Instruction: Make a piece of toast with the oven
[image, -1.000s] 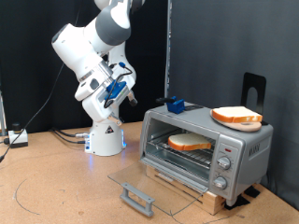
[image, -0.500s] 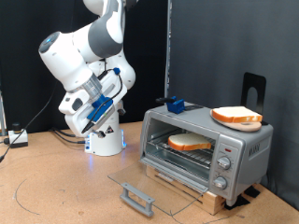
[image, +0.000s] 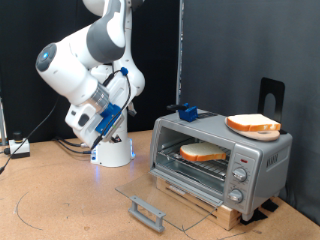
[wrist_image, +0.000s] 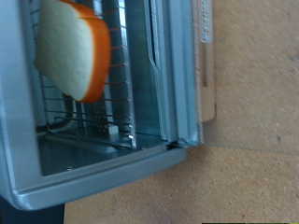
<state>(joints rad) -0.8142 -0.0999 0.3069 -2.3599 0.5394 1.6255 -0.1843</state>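
Observation:
The silver oven (image: 262, 152) stands on a wooden base at the exterior view's right, its glass door (image: 160, 194) folded down flat. The piece of toast (image: 203, 152) lies on the wire rack inside. In the wrist view the toast (wrist_image: 70, 49) rests on the rack (wrist_image: 98, 117) behind the open door frame (wrist_image: 177, 84). My gripper (image: 112, 118) is far off to the exterior view's left of the oven, up in the air, holding nothing that shows. Its fingers do not show in the wrist view.
A thicker slice on a pale tan dish (image: 253, 125) and a small blue object (image: 186, 112) sit on the oven's top. Two knobs (image: 238, 176) are on its side panel. The door handle (image: 148, 212) juts out over the wooden table (image: 60, 195). Cables lie at the far left.
The arm has swung back and down towards the exterior view's left, away from the oven. The toast, door and dish have not moved.

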